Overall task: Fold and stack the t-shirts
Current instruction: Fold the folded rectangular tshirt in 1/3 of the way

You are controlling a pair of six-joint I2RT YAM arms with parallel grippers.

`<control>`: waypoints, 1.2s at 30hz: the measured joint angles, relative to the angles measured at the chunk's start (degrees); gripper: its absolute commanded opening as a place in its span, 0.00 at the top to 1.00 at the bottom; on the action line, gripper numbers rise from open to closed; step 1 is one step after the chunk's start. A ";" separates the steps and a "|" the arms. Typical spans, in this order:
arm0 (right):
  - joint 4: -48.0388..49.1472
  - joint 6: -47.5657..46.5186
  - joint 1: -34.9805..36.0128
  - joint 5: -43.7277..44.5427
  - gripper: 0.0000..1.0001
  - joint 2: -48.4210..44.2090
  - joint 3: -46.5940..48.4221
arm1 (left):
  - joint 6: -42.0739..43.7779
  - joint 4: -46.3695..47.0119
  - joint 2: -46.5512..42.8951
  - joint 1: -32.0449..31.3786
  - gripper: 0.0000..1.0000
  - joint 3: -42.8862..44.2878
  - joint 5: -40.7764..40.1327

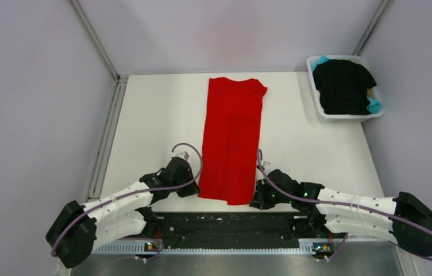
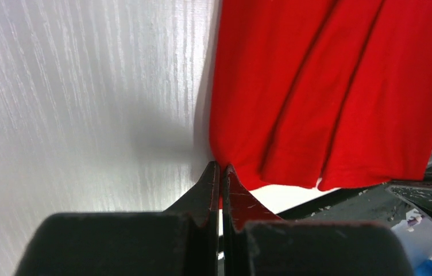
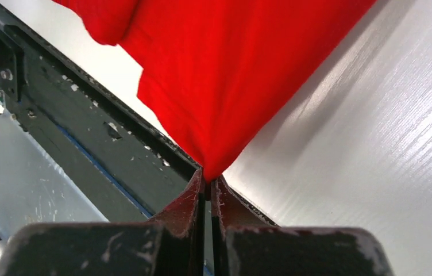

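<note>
A bright red t-shirt [image 1: 232, 138] lies as a long narrow strip down the middle of the white table, sides folded in, hem towards me. My left gripper [image 1: 193, 190] is shut on the hem's near left corner; in the left wrist view the cloth [image 2: 328, 86] runs into the closed tips [image 2: 220, 169]. My right gripper [image 1: 255, 200] is shut on the near right corner, and the red cloth [image 3: 231, 75] tapers into its tips [image 3: 208, 179]. A black t-shirt [image 1: 343, 86] lies in the white tub, with teal cloth [image 1: 374, 105] showing under it.
The white plastic tub [image 1: 317, 100] stands at the table's far right edge. A black rail [image 1: 225, 224] runs along the near edge between the arm bases. Grey walls close in the left, back and right sides.
</note>
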 measured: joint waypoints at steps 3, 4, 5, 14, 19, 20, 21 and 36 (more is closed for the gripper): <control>0.09 0.15 0.22 0.74 1.00 -1.22 0.07 | 0.22 -0.63 -1.66 -0.02 1.00 0.13 1.07; -0.09 0.11 0.22 1.46 1.00 -1.22 0.22 | 0.46 -0.85 -1.95 -0.02 1.00 0.48 1.31; -0.76 -0.04 0.26 2.67 1.00 -1.14 0.63 | 0.83 -0.87 -1.99 -0.02 1.00 0.96 1.44; -4.35 -2.51 -0.46 13.62 1.00 3.80 12.15 | 4.00 -2.91 5.90 0.09 1.00 15.56 -4.46; -3.96 -4.37 -5.73 16.52 1.00 10.43 17.66 | 6.14 -4.39 15.28 1.51 1.00 26.16 -8.57; -3.93 -4.85 -6.86 16.94 1.00 11.50 18.25 | 6.73 -4.72 17.25 2.16 1.00 28.37 -9.18; -3.96 -5.22 -7.87 17.29 1.00 12.44 18.88 | 7.19 -4.92 19.10 2.93 1.00 30.49 -9.88; -1.55 -12.63 -22.71 20.28 1.00 28.87 33.57 | 17.59 -6.95 42.95 12.35 1.00 57.70 -9.31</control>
